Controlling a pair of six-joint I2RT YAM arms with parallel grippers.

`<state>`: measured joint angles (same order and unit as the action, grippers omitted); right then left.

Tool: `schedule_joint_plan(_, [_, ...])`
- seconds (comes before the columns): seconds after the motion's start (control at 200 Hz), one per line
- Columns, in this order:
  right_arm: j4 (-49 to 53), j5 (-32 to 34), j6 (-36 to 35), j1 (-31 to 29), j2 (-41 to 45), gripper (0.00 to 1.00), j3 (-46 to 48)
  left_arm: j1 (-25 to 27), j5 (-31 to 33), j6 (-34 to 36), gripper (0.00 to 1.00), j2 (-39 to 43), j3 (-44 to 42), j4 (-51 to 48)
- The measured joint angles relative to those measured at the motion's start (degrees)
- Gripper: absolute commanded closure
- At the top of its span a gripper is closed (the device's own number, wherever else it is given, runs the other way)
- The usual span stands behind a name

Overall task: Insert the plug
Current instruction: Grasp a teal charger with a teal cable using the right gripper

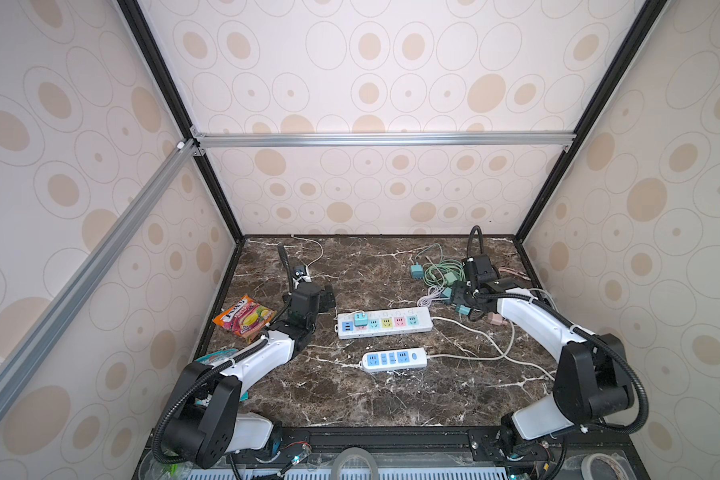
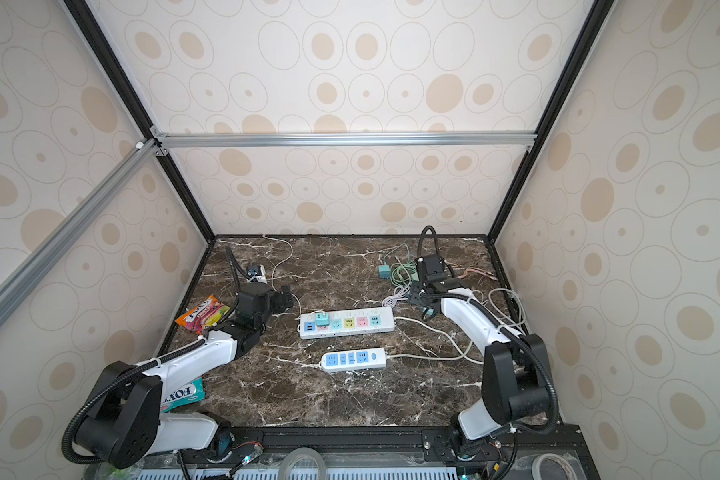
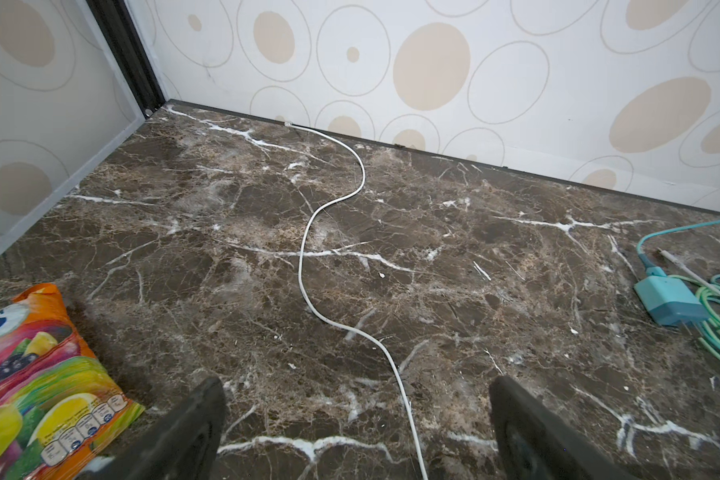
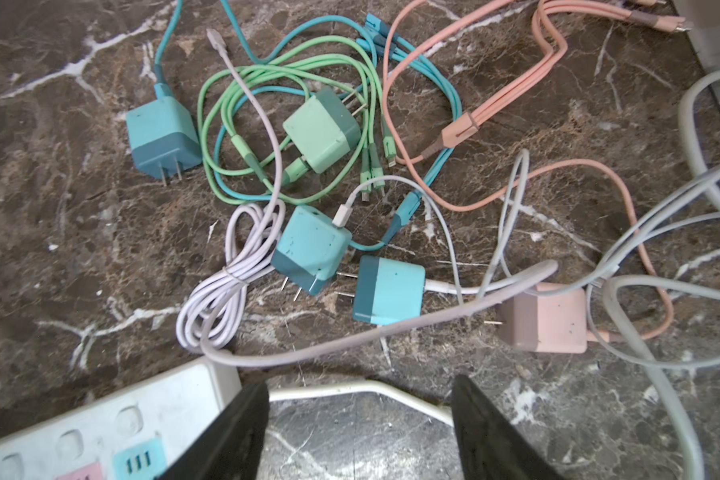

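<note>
Both claws stand open and empty: the left claw (image 3: 356, 399) near the desk's (image 1: 350, 395) left edge, the right claw (image 4: 360, 384) just short of the blue plug (image 4: 389, 291) toward the far right corner. Tangled cables (image 4: 391, 328) could snag it, dragging neighbouring chargers (image 4: 312, 249).

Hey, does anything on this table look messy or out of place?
Yes. The charger cables lie in a tangle with loose plugs at the back right, and a candy bag sits at the left edge, unrelated to plugging in.

Two power strips (image 1: 384, 323) (image 1: 395, 359), five loose charger plugs (image 4: 163, 137) (image 4: 321, 133) (image 4: 308, 249) (image 4: 387, 291) (image 4: 545, 316) at two o'clock, one plugged-in charger plug (image 1: 360, 319), two snack bags (image 1: 244, 316) (image 2: 188, 390) at nine o'clock
</note>
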<state>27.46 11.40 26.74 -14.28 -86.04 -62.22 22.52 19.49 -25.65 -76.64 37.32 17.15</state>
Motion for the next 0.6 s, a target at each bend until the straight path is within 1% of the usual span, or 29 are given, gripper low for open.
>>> schedule_joint_plan(0.05, [-0.5,-2.3,-0.7,0.0,0.3,0.37,-0.1,0.0,0.0,0.0,0.02,0.0,0.0,0.1])
schedule_joint_plan(0.07, [-0.5,-3.0,-0.7,0.0,0.2,0.38,-0.2,0.0,0.0,0.0,0.02,0.0,0.0,0.1])
schedule_joint_plan(0.175, [-0.1,-7.4,-2.3,-0.2,-2.9,0.34,-3.1,0.0,-0.9,0.0,0.02,-0.6,0.1,0.2])
schedule_joint_plan(0.305, [0.2,-11.2,-5.3,-0.8,-12.1,0.33,-12.3,0.0,-2.3,0.0,0.01,-2.7,1.7,-0.8])
schedule_joint_plan(0.435, [1.5,-14.1,-8.7,-1.1,-23.6,0.31,-23.9,0.0,-2.6,0.0,0.02,-3.8,3.0,-2.3])
schedule_joint_plan(0.595, [3.9,-15.9,-9.7,-1.2,-35.0,0.3,-35.6,0.0,-2.2,0.0,0.02,-3.8,3.1,-3.3])
